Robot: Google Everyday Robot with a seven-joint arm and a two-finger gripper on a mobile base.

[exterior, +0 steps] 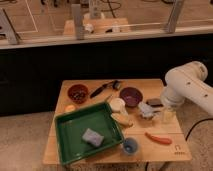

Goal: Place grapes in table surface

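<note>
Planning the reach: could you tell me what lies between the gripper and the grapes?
Camera view: a purple bowl and black utensil lie between the gripper, over the table at right, and the grapes.

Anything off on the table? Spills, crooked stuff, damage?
Only the green tray: it sits skewed to the table edges, one corner close to the front-left edge. No spill or damage shows. The grapes lie in the brown bowl; the hand is beside the purple bowl, on its right.
</note>
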